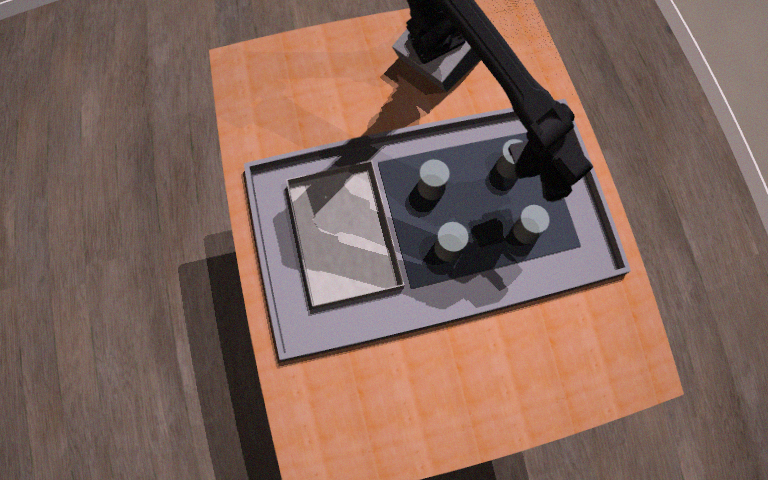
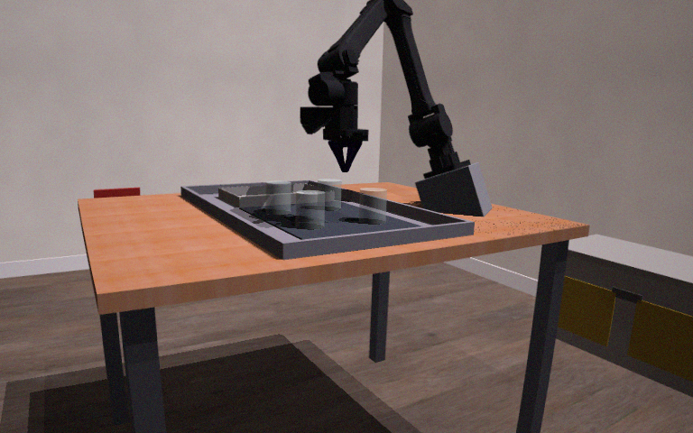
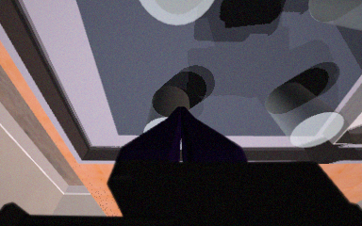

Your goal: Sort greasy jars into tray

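My gripper (image 2: 345, 170) (image 3: 181, 113) is shut and empty, above the jar tops. Four clear jars stand mouth down on the dark mat (image 1: 472, 164) (image 3: 141, 56). One jar (image 1: 434, 173) (image 2: 329, 192) (image 3: 317, 129) is on the arm side nearest the tray. Another jar (image 1: 453, 237) (image 2: 278, 196) (image 3: 337, 11) is on the far side nearest the tray. A third jar (image 1: 535, 219) (image 2: 309, 210) (image 3: 176, 9) is on the far side away from the tray. The fourth jar (image 1: 509, 165) (image 2: 374, 205) (image 3: 170, 101) is partly hidden by the gripper. The tray (image 1: 339, 285) (image 2: 243, 200) holds no jar.
The steel table top (image 1: 351, 333) has a raised rim (image 1: 453, 325) (image 2: 378, 243) around it. The arm's base (image 1: 444, 66) (image 2: 452, 188) stands on the wooden table (image 1: 481, 384) (image 2: 163, 240), beyond this rim. The tray stands close beside the mat.
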`<state>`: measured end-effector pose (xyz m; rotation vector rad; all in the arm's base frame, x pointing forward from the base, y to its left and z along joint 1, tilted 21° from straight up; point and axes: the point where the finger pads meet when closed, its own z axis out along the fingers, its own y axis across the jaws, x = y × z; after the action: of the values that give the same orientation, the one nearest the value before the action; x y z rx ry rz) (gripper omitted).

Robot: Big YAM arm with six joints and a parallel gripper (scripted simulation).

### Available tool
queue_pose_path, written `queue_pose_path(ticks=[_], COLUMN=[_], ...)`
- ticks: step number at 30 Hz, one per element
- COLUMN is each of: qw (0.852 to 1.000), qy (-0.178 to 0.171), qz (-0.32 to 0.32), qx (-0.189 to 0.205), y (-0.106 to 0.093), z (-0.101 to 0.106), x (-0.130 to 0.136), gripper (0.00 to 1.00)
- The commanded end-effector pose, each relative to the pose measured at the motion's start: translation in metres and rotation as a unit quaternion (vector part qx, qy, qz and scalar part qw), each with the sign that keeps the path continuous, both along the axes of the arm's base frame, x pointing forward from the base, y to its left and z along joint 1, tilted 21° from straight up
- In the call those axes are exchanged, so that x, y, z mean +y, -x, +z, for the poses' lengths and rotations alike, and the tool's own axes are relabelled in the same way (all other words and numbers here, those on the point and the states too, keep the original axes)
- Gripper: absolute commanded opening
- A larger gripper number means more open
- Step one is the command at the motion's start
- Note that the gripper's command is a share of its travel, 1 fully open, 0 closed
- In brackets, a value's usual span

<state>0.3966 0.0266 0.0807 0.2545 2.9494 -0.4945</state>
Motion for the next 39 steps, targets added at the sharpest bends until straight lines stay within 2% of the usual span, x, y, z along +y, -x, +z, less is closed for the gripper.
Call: queue_pose_path(ticks=[1, 20, 21, 30, 39], qw=[1.000, 1.000, 1.000, 1.000, 1.000], qy=[-0.003, -0.003, -0.003, -0.003, -0.003], qz=[-0.002, -0.002, -0.002, -0.002, -0.002], qx=[-0.020, -0.020, -0.020, -0.020, -0.020], y=[-0.016, -0.016, -0.025, -0.025, -0.003], z=[0.015, 0.015, 0.025, 0.025, 0.045], x=[0.006, 0.006, 0.009, 0.009, -0.058], gripper=[0.00, 0.00, 0.00, 0.00, 0.00])
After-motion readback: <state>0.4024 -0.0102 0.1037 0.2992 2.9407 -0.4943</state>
